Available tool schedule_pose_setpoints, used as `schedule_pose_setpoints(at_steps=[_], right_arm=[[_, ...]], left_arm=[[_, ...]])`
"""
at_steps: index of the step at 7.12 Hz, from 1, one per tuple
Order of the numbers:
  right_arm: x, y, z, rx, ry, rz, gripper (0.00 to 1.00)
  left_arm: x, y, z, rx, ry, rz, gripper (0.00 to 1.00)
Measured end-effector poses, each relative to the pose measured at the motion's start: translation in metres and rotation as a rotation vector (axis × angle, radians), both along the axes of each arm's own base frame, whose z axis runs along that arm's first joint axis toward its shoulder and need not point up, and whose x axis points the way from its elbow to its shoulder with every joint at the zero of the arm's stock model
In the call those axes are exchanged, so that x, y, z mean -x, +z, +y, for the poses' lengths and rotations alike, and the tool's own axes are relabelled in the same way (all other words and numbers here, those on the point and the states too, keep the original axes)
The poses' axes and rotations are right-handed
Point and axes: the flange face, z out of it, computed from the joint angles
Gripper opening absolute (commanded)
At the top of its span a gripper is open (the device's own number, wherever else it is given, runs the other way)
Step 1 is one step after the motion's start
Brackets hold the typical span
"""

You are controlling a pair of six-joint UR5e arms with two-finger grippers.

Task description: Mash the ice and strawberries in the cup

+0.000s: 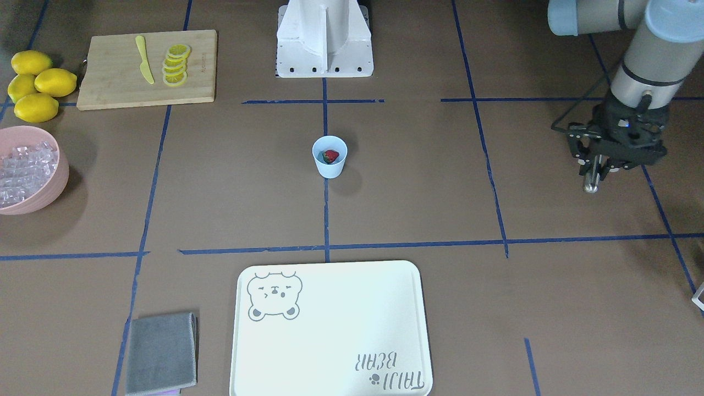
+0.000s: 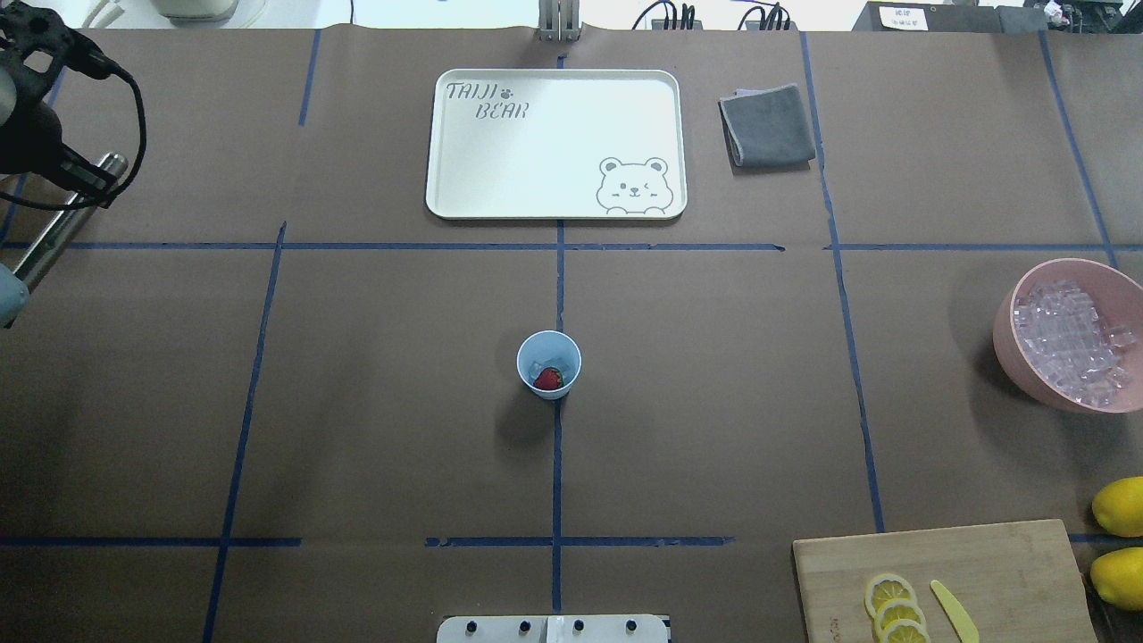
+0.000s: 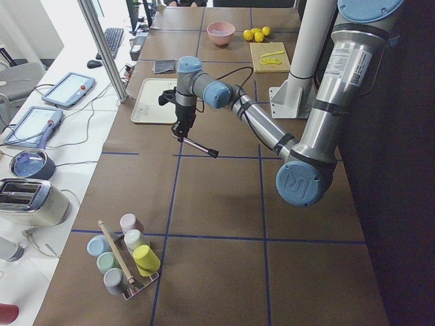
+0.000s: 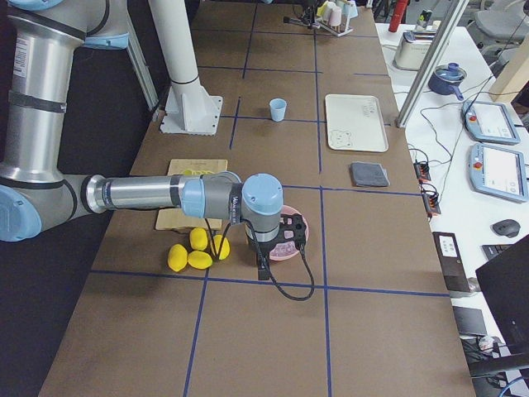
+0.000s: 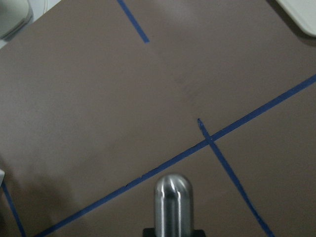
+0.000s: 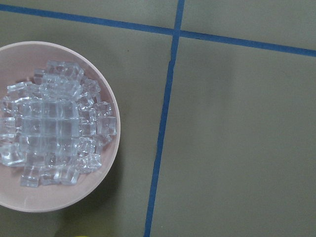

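The cup [image 2: 548, 364] stands upright at the middle of the tabletop, mouth up, its long axis vertical and its taper narrowing toward the base. It is thin pale plastic and likely very light, so it should skid or tip under a sideways push. The safest hold is probably across the wall about halfway up, squeezed gently because the wall will flex. In the overhead view the strawberry [image 2: 548, 379] lies at the 6 o'clock side of the cup's floor, soft and easy to crush. What looks like ice [image 2: 541, 365] sits toward 12 o'clock, hard and slippery, apt to jump from under a tool. The left end effector [image 1: 597, 165] is far off at about 10 o'clock from the cup, clamped on a metal rod [image 3: 198, 145], stiff and smooth. The rod's long axis slants well off vertical, and its domed end sits close to the fingers. It would need to be turned upright before it could enter the cup. The right end effector [image 4: 264, 266] hangs beyond the pink bowl [image 2: 1018, 371] at 3 o'clock, which is heaped with more cubes. I cannot tell whether it is wide or narrow
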Motion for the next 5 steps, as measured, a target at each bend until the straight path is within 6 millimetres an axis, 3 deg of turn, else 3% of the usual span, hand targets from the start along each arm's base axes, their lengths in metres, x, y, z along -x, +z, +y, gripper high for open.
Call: schedule_pose_setpoints(at_steps=[2,5], right_arm=[[0.000,0.000,0.000,0.000,0.000,0.000,1.00],[0.000,0.000,0.000,0.000,0.000,0.000,1.00]], left_arm=[[0.024,0.054,-0.001,0.114,-0.040,-0.013,0.02],[0.036,0.115,0.022,0.310,-0.195,0.043,0.03]])
